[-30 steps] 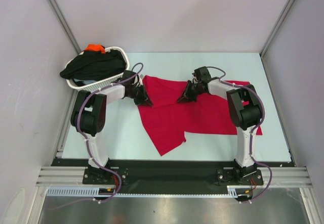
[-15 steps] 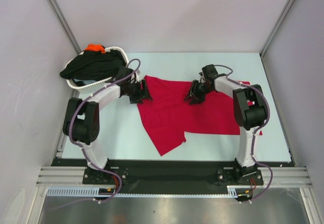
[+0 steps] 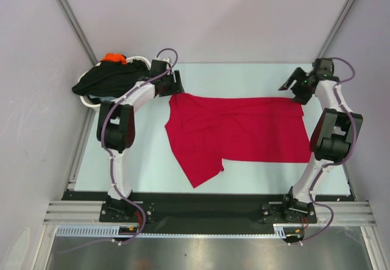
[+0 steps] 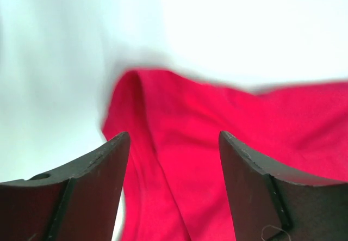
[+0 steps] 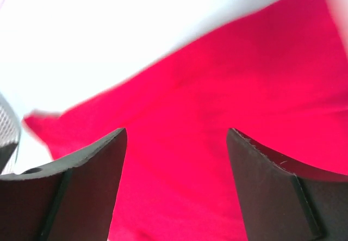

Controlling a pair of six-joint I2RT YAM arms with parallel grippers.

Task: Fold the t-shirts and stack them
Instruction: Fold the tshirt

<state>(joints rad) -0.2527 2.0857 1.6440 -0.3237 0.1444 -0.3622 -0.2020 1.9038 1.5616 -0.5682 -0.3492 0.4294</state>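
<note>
The crimson t-shirt (image 3: 244, 130) is spread on the near side of the left gripper (image 4: 173, 137) and right gripper (image 5: 176, 135) — both parted, empty; nothing is fully folded, and the black t-shirt (image 3: 109, 78) is left in the basket (image 3: 87, 101).

A t-shirt (image 3: 244, 130) lies spread across the middle of the table (image 3: 244, 78), one flap reaching toward the near edge. In the far-left corner, a basket (image 3: 87, 101) holds a heap of other t-shirts (image 3: 103, 80). The left gripper (image 3: 175, 82) hangs between basket and spread shirt. The right gripper (image 3: 291, 85) hovers near the far-right corner.
</note>
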